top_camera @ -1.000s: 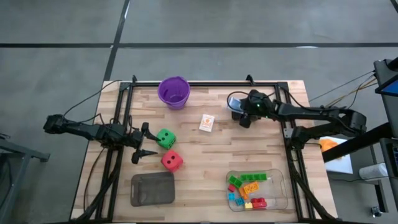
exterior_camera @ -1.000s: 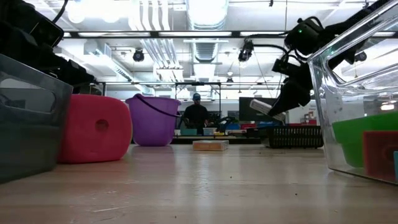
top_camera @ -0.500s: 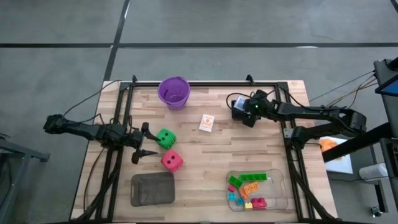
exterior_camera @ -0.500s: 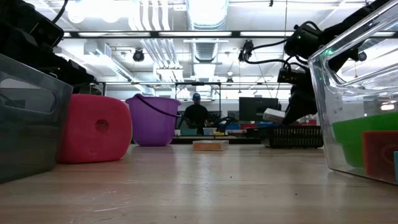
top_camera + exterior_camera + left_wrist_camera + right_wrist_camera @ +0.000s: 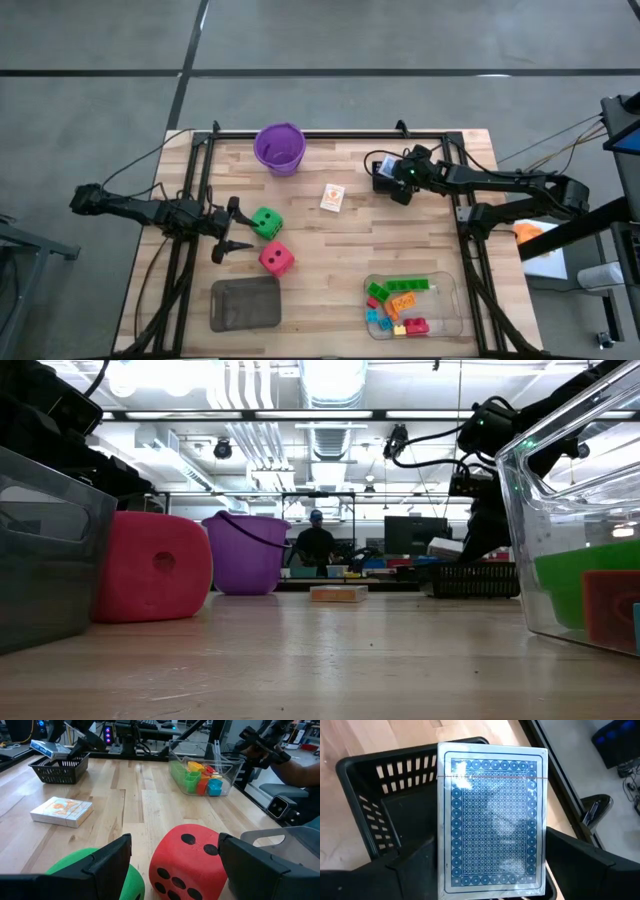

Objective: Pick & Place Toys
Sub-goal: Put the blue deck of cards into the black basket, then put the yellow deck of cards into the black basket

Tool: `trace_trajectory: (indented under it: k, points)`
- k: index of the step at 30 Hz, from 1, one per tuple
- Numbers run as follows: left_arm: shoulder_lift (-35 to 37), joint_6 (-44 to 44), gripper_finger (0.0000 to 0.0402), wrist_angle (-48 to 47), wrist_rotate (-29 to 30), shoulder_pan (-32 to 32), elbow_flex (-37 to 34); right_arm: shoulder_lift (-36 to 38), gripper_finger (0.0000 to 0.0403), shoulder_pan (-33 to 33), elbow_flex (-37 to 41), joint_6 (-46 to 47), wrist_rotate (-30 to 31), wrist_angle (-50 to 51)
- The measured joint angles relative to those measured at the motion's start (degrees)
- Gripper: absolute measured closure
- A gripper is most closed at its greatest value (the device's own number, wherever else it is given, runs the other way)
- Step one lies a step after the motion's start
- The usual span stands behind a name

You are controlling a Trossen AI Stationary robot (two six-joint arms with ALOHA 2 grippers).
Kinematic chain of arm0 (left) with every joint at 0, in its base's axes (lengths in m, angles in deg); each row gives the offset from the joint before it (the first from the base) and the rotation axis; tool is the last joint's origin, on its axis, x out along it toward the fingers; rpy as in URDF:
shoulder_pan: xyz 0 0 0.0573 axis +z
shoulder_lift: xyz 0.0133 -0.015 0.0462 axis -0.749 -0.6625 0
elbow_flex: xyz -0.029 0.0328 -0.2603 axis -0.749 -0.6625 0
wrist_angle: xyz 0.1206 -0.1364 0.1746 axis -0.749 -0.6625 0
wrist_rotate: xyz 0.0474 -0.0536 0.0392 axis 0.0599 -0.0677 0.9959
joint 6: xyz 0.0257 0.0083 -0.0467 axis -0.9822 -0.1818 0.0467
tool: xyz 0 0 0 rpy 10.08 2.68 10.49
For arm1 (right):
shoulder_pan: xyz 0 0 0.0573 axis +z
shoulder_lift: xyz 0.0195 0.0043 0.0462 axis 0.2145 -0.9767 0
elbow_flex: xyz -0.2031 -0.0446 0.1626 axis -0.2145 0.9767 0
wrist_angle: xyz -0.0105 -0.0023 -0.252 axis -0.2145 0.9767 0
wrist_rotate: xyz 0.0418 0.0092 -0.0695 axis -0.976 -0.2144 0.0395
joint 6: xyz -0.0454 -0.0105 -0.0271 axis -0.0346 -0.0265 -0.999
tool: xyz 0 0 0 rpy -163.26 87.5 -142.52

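Right gripper (image 5: 490,885), over the black basket (image 5: 395,810) at the table's far right, jaws flanking a blue-backed card deck (image 5: 491,815), release seemingly under way: best to open fully, letting the deck drop flat inside the basket before lifting straight up.

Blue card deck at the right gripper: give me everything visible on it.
The card deck is a flat rectangular pack with a dense blue patterned back inside a white border, glossy as if wrapped in clear film. It sits between the fingers of the right gripper, directly above a black slatted basket at the table's far right. Whether it touches the basket is unclear.
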Motion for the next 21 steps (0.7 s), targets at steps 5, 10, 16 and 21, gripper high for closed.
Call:
trace_trajectory:
  k: [5,10,16,21]
  points:
    - [0.0,0.0,0.0101,0.0,0.0,0.0,0.0,0.0,0.0066,0.0,0.0,0.9,0.0,0.5]
    - [0.0,0.0,0.0101,0.0,0.0,0.0,0.0,0.0,0.0064,0.0,0.0,1.8,0.8,0.6]
    - [0.0,0.0,0.0101,0.0,0.0,0.0,0.0,0.0,0.0064,0.4,-1.8,2.5,2.6,2.3]
    - [0.0,0.0,0.0101,0.0,0.0,0.0,0.0,0.0,0.0063,2.0,-3.5,2.6,2.6,2.7]
